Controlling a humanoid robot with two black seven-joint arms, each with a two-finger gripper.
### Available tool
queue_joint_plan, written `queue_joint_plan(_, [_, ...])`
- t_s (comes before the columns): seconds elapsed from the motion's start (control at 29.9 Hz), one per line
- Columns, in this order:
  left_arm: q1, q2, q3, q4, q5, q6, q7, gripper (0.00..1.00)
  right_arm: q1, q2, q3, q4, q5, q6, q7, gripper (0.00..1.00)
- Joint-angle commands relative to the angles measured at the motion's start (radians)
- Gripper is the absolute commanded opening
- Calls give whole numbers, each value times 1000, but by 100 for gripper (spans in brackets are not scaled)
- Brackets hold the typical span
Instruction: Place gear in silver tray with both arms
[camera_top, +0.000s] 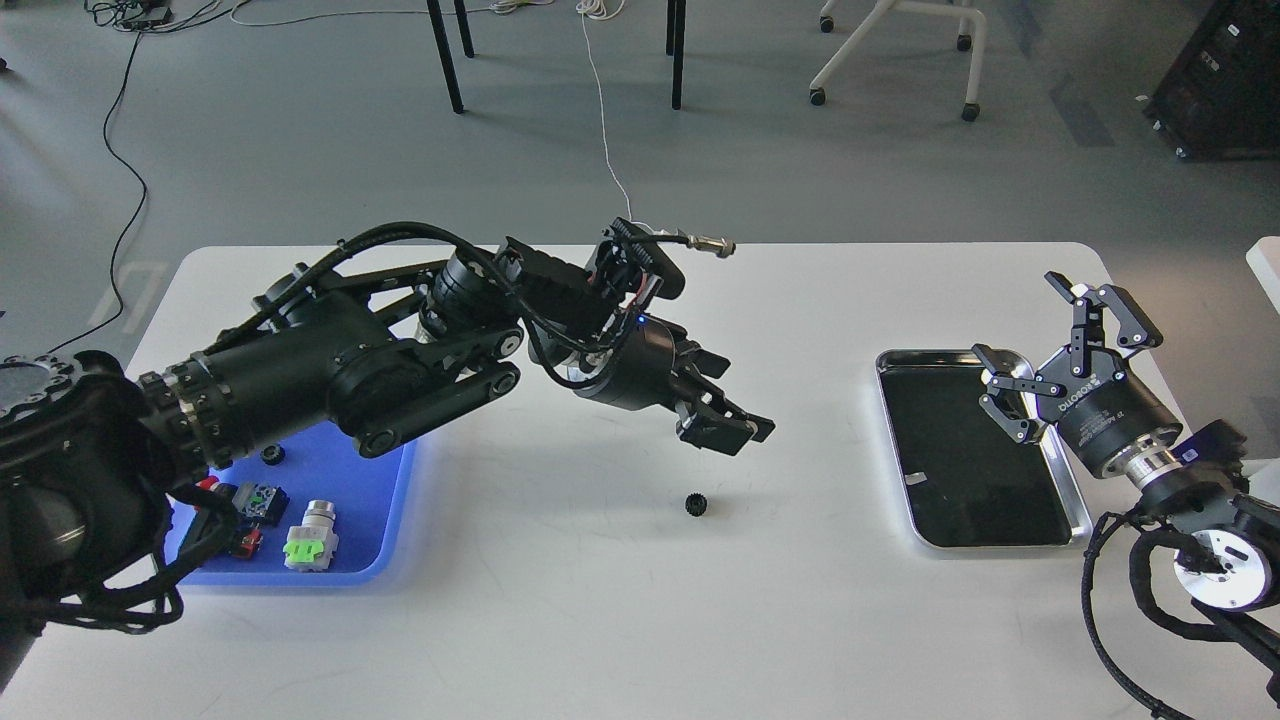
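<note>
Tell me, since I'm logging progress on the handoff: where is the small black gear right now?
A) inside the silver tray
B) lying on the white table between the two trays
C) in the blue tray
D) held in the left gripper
B: the gear lies alone on the white table, below the left gripper and apart from the empty silver tray.

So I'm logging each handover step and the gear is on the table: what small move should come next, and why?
Probably the right gripper should reach left and down to the small black gear. The gear lies loose on the white table, the left gripper hangs just above it holding nothing, and the silver tray sits under the open right gripper.
</note>
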Motion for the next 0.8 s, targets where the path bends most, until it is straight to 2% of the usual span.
queue_joint_plan(0.0, [93, 127, -37, -70, -366, 91, 0, 98, 2, -18, -9, 7, -16, 3, 0, 99])
queue_joint_plan(0.13, [238, 259, -94, -153, -670, 199, 0, 98, 16, -47, -27, 22, -90, 18, 0, 99])
queue_joint_plan(0.23, [372, 318, -210, -191, -807, 204, 0, 98, 31, -50, -43, 45, -220, 20, 0, 99])
queue_joint_plan(0.4, [617, 321, -492, -198, -858, 202, 0, 98, 112, -114, -96, 77, -435, 21, 0, 99])
queue_joint_plan(0.6, [775, 304, -664, -198, -861, 184, 0, 98, 460, -160, -439, 123, -674, 21, 0, 99])
queue_joint_plan(0.77, [847, 267, -764, -198, -925, 113, 0, 98, 788, -118, -772, 186, -844, 15, 0, 99])
